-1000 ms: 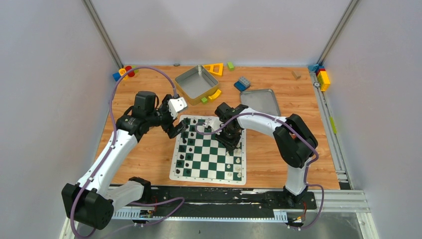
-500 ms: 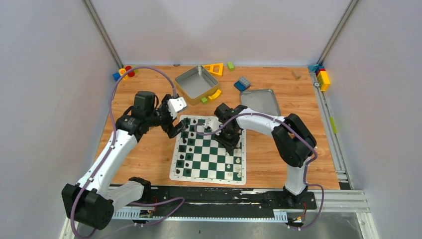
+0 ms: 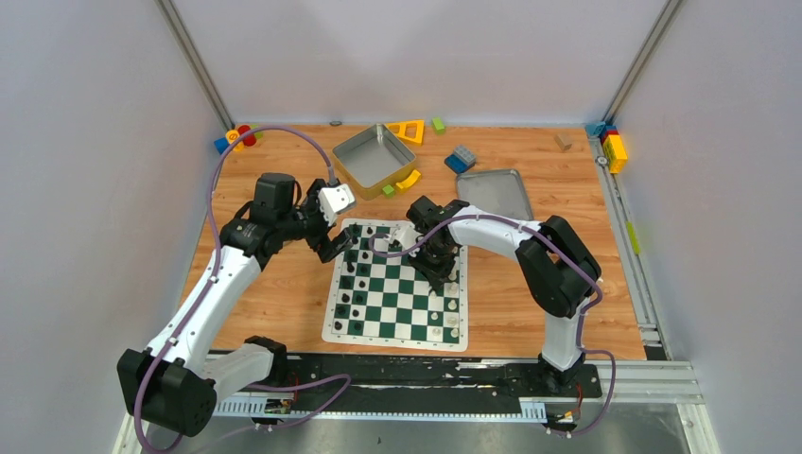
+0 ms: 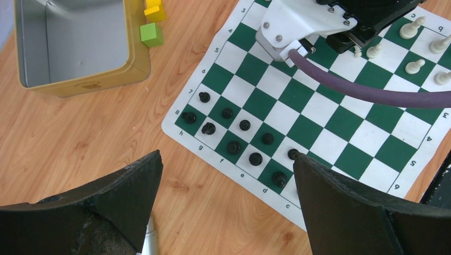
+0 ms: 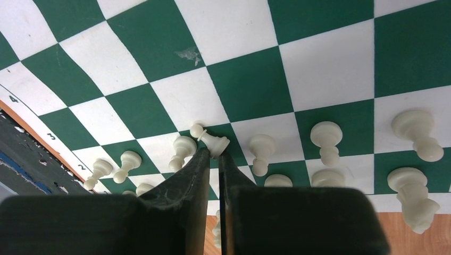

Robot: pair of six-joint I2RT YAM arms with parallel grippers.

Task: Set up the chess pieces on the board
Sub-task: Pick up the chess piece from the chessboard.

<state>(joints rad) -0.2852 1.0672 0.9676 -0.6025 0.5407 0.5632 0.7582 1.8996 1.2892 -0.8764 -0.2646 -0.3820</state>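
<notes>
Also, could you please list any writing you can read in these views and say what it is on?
"4", "5", "6", "7", "8": numbers along one border of the board, left wrist view.
"h", "g", "f", "e", "d", "c": letters along the adjoining border.
"4", "3", "2": board border, right wrist view.
Top view: board markings too small to read.
"3", "4", "5", "6": numbers along the opposite border of the board, left wrist view.

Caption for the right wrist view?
Right gripper pinches the base of a tilted white pawn beside standing white pieces on the green-and-white board.
</notes>
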